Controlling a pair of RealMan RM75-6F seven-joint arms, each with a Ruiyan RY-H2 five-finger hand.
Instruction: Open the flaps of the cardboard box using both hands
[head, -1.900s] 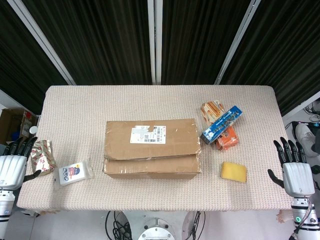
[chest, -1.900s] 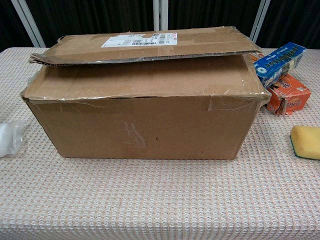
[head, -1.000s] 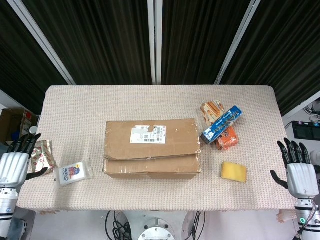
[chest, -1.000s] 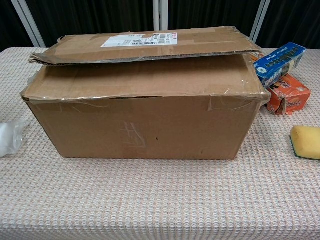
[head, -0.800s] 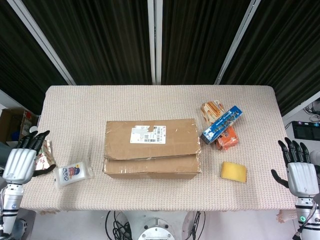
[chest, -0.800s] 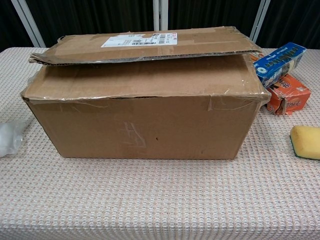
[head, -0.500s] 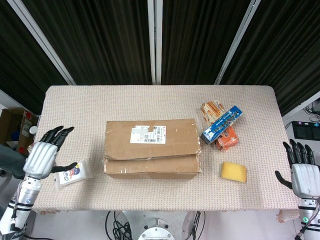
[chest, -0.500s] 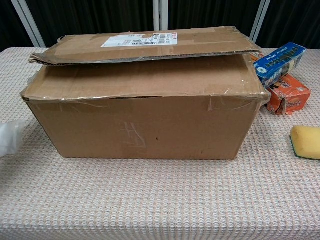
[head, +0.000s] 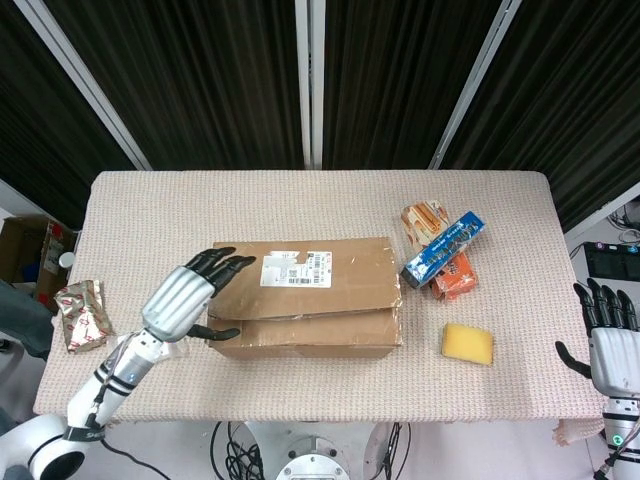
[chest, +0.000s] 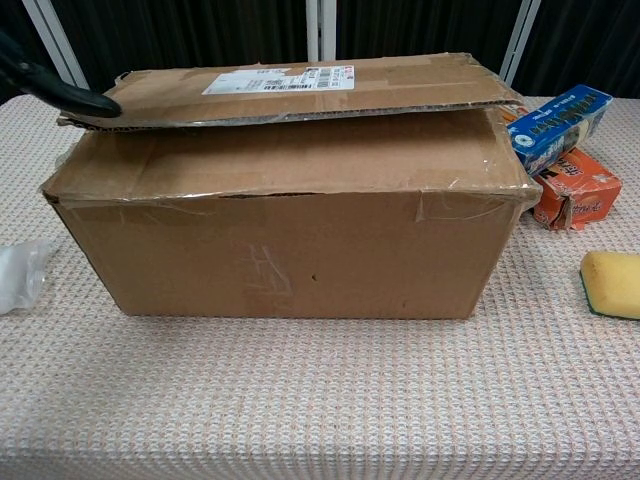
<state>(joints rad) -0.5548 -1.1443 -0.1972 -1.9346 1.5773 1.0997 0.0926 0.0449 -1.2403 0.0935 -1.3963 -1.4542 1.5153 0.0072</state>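
A brown cardboard box (head: 310, 300) (chest: 290, 220) lies in the middle of the table, its two long top flaps closed, the far flap (chest: 300, 85) overlapping the near one and carrying a white label. My left hand (head: 185, 295) hovers at the box's left end, fingers spread and reaching over the far flap's left corner, thumb by the near flap's edge. In the chest view only one dark fingertip (chest: 75, 98) shows, at that corner. My right hand (head: 608, 345) stays open off the table's right edge, holding nothing.
A yellow sponge (head: 468, 344) lies right of the box. Blue and orange snack packs (head: 445, 250) sit at the back right. A foil packet (head: 82, 312) lies at the table's left edge, and a clear plastic pack (chest: 20, 275) sits left of the box.
My left hand has swung from beyond the table's left edge across to the box's left end, covering the plastic pack in the head view. The right hand sank slightly. The box is unmoved.
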